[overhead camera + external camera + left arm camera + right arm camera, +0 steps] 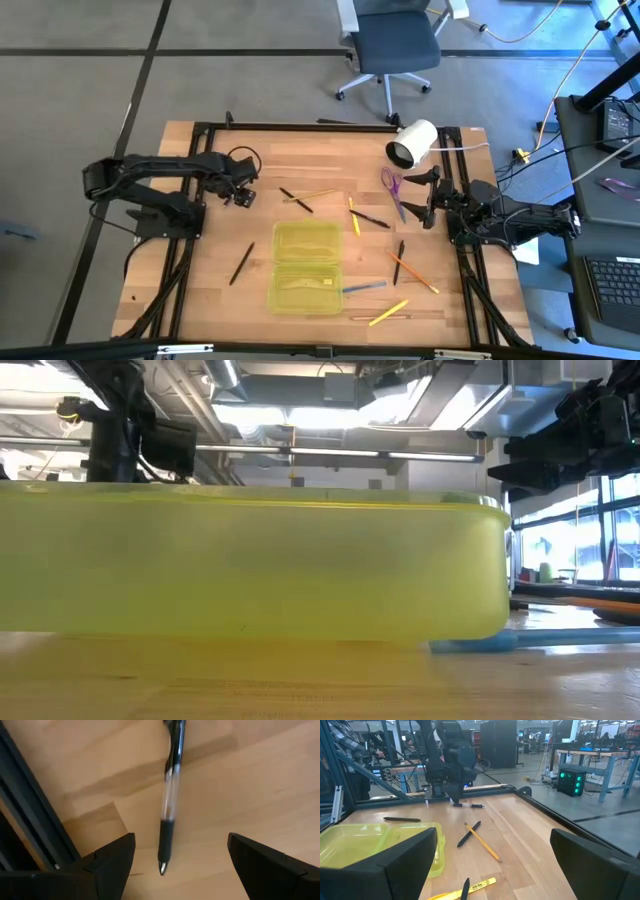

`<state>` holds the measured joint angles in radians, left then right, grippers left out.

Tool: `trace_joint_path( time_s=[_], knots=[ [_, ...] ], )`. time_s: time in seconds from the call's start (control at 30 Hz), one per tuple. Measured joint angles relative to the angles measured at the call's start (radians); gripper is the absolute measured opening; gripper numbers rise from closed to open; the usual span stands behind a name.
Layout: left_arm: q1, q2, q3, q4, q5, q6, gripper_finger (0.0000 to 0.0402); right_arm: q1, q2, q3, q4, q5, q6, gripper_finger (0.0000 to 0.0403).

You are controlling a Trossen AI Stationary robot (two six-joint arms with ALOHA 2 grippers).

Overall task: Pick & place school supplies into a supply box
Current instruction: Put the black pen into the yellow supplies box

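High view: left gripper [243, 197] open, left of centre, over black pen [169, 805]; right gripper [424, 196] open beside purple scissors [393, 188]; yellow-green case [304, 265] open, lower centre.

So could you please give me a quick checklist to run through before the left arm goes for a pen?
1. Left gripper open: ok.
2. Pen lies between its fingers: ok.
3. Fingers around the pen: not ok, they hang above it.
4. Box open on the table: ok.
5. Right gripper open and waiting by the scissors: ok.
6. Box already holds supplies: cannot tell.
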<state>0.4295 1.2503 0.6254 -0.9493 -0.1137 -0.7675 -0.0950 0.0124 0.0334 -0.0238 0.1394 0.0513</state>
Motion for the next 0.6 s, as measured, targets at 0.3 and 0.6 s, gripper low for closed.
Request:
trace_joint_path(
  time_s=[0.3, 0.6],
  knots=[
    [0.085, 0.066, 0.0, 0.004, 0.035, 0.061, 0.0303, 0.0, 0.0, 0.0, 0.0, 0.0, 0.0, 0.0391],
    [0.189, 0.11, -0.038, 0.062, 0.109, 0.138, 0.0251, 0.0, 0.0, 0.0, -0.001, -0.001, 0.0, 0.0391]
  ],
)
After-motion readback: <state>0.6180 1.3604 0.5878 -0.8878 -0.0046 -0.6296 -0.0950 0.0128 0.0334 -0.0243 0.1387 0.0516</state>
